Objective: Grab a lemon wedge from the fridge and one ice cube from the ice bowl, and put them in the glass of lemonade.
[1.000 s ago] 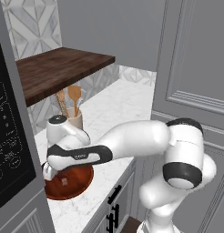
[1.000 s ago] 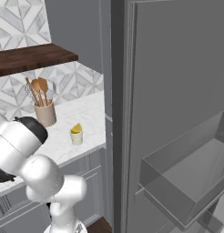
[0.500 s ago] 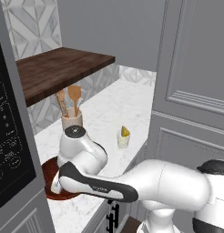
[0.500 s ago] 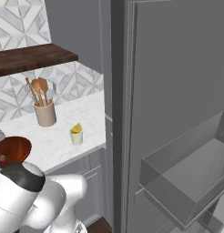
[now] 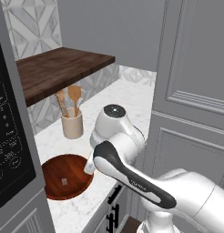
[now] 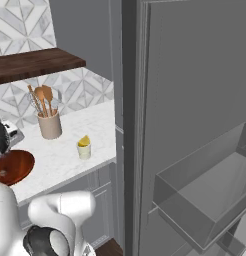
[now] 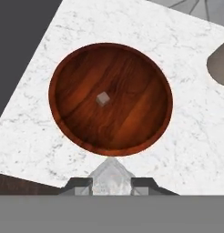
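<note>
The reddish-brown ice bowl (image 7: pixel 68 73) lies on the white marble counter with one small pale ice cube (image 7: pixel 102 98) at its middle. My gripper (image 7: pixel 111 183) hangs above the bowl's near rim, shut on a second translucent ice cube (image 7: pixel 111 172) held between the finger tips. In the left base view the gripper (image 5: pixel 89 166) sits at the right rim of the ice bowl (image 5: pixel 52 170). The glass of lemonade (image 6: pixel 84 152) stands near the counter's front edge with a yellow lemon wedge (image 6: pixel 84 141) on top of it. The fridge (image 6: pixel 190 80) stands open at the right.
A beige crock (image 6: pixel 49 125) with wooden spoons stands at the back wall under a dark wooden shelf (image 5: pixel 59 68). A black appliance panel (image 5: pixel 9 136) borders the bowl on the left. The fridge's clear door bin (image 6: pixel 210 192) juts out low at the right.
The arm has swung and folded over the counter, and the hand has risen from inside the bowl to its rim with an ice cube between the fingers.
</note>
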Available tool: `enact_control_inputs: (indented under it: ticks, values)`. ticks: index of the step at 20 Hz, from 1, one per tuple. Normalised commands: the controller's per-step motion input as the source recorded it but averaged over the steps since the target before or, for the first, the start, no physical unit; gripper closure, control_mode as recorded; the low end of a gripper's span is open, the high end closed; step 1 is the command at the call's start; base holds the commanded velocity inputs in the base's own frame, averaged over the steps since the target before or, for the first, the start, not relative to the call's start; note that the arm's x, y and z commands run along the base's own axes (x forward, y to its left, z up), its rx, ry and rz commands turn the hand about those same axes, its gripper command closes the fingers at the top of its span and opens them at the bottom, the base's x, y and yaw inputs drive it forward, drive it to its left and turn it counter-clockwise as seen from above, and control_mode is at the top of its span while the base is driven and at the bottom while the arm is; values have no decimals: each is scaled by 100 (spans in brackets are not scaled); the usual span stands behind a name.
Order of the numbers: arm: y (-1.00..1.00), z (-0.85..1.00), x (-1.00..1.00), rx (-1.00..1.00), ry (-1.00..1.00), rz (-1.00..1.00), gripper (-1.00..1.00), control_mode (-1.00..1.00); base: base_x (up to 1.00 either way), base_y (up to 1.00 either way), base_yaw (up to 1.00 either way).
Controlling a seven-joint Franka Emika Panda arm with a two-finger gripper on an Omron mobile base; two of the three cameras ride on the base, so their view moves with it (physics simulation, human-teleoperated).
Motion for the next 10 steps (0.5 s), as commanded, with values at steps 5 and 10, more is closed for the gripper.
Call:
enact_control_inputs:
  ticks: [5, 10]
  values:
    - [-38, 43, 0, -18, 2, -2, 100, -100, 0, 0, 0]
    - [-70, 26, 3, 4, 0, -16, 100, -100, 0, 0, 0]
